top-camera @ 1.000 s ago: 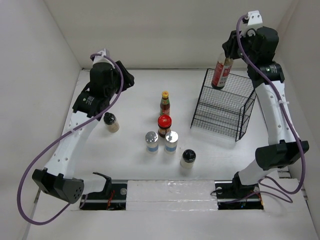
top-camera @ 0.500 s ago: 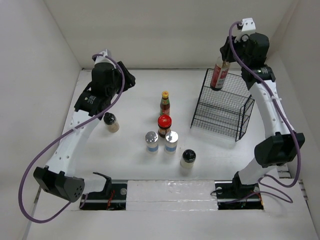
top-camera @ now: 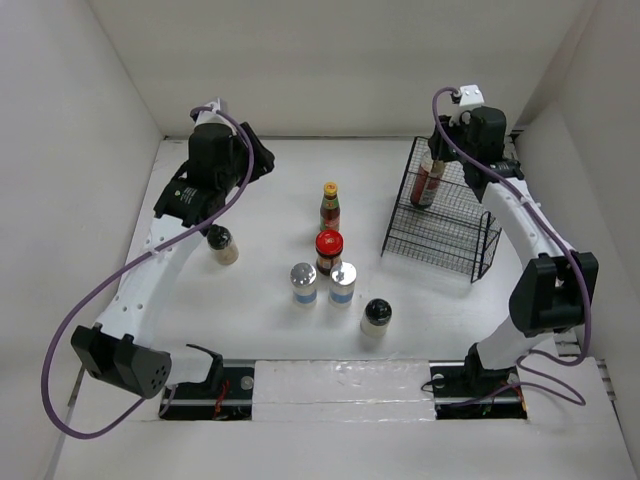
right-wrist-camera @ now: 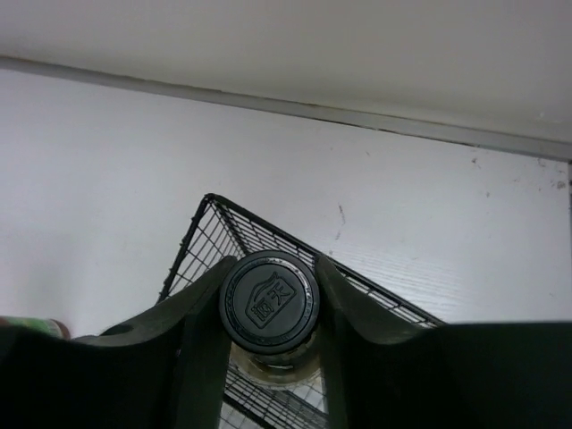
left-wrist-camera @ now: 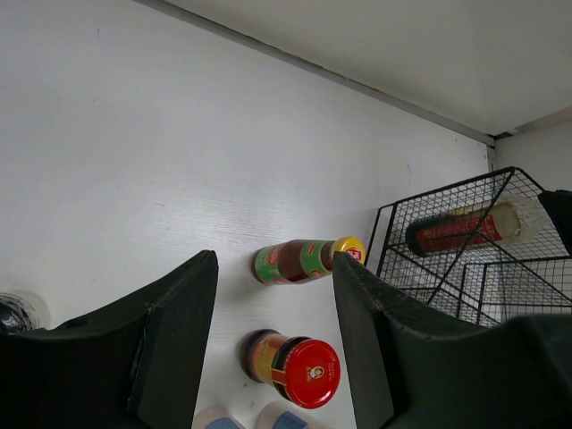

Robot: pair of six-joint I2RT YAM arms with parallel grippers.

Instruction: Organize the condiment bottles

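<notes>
My right gripper (top-camera: 438,150) is shut on the black cap (right-wrist-camera: 269,298) of a tall dark sauce bottle (top-camera: 425,185). It holds the bottle upright at the far left corner of the black wire rack (top-camera: 450,215), on or just above the top tier. My left gripper (top-camera: 258,160) is open and empty, above the table's far left. The yellow-capped sauce bottle (top-camera: 330,205), the red-lidded jar (top-camera: 328,247) and two silver-capped shakers (top-camera: 304,282) (top-camera: 343,282) stand mid-table. Black-capped pale jars stand at the left (top-camera: 222,243) and near front (top-camera: 376,316). In the left wrist view the yellow-capped bottle (left-wrist-camera: 299,260) and the red-lidded jar (left-wrist-camera: 295,366) show between my fingers (left-wrist-camera: 170,340).
The rack's wire rim (right-wrist-camera: 206,232) runs right under my right fingers. White walls close in the table at the back and both sides. The arm bases sit at the near edge.
My right arm has moved left and down, bringing the black-capped bottle down onto the rack's far left corner. My left arm has shifted only slightly.
</notes>
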